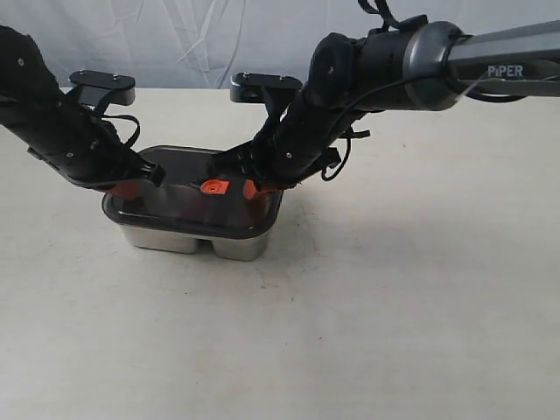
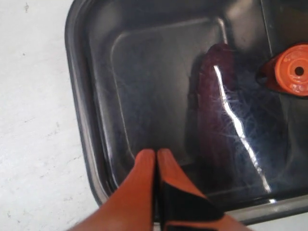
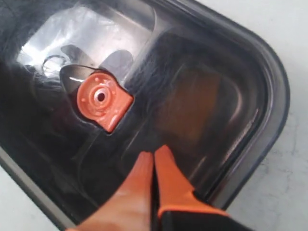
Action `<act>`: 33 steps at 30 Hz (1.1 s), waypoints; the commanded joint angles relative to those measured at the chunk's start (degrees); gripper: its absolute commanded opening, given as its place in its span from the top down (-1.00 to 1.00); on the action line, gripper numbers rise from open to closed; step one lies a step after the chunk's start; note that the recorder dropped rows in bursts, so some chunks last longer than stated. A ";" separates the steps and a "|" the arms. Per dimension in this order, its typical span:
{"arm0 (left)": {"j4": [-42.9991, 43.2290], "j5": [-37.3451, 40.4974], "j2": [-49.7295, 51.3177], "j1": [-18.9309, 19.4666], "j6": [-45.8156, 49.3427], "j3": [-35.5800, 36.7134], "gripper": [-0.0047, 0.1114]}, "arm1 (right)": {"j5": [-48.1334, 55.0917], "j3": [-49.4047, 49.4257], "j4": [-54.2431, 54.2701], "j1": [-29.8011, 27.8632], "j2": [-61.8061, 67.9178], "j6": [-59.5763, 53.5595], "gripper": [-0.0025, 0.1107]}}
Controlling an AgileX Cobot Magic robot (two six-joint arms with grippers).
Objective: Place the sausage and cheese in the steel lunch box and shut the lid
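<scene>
The steel lunch box (image 1: 194, 240) stands left of centre with the dark translucent lid (image 1: 179, 201) lying on top of it, its orange valve tab (image 1: 213, 185) in the middle. Through the lid the sausage (image 2: 219, 110) shows as a dark red shape in the larger compartment, and the cheese (image 3: 192, 108) as a dim orange block in the smaller one. My left gripper (image 2: 156, 153) is shut with its tips over the lid's left end. My right gripper (image 3: 154, 154) is shut too, tips on the lid near its right end.
The box sits on a pale table (image 1: 394, 297) with a white cloth backdrop (image 1: 192, 35) behind. Both dark arms lean in over the box from either side.
</scene>
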 commanded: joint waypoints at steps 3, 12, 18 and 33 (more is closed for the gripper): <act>0.09 0.40 0.46 0.13 -0.23 -0.39 0.92 | 1.20 -0.23 -0.38 -0.06 3.00 -0.59 0.97; 0.06 2.08 5.06 0.13 -0.39 -0.39 0.92 | 1.20 -0.23 -0.38 -0.06 3.31 -0.59 0.97; -0.38 2.38 6.03 0.13 -0.39 -0.39 0.92 | 1.44 -0.23 -0.38 -0.06 3.92 -0.59 0.97; 0.13 -2.61 -14.85 0.13 -0.28 -1.27 0.92 | 1.04 0.27 -16.45 -1.32 -15.29 6.73 0.97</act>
